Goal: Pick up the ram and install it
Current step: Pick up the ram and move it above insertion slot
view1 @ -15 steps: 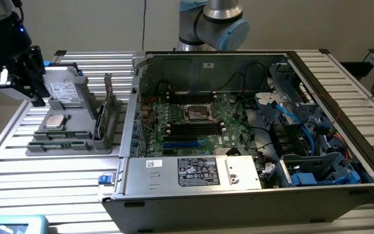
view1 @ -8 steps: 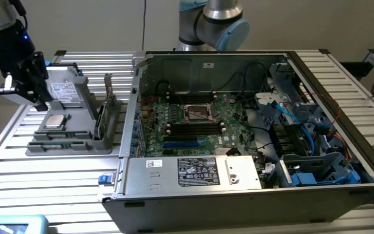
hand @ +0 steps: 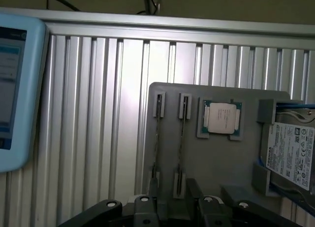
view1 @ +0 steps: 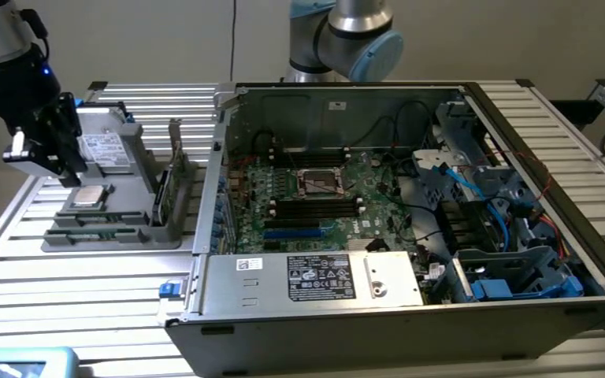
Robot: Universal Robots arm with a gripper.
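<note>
Pincer [view1: 61,169] first: it hangs over the grey parts tray [view1: 166,234] at the exterior view's left, jaws about half open and holding nothing. Seen from the wrist, its dark fingers [hand: 145,212] straddle the tray's near end. Just ahead of them the ram [hand: 181,138] stands on edge in its holder. It is a thin strip whose long axis runs straight away from the pincer, so the jaws face its two flat sides. I'd judge this stick lies in line with the gap, though the second stick [hand: 156,138] just beside it is hard to rule out. Past them lie the processor [hand: 221,117] and the hard drive [hand: 290,155]. Well apart, toward the exterior view's right, the open computer case [view1: 387,331] shows its black memory slots [view1: 313,206] bare.
</note>
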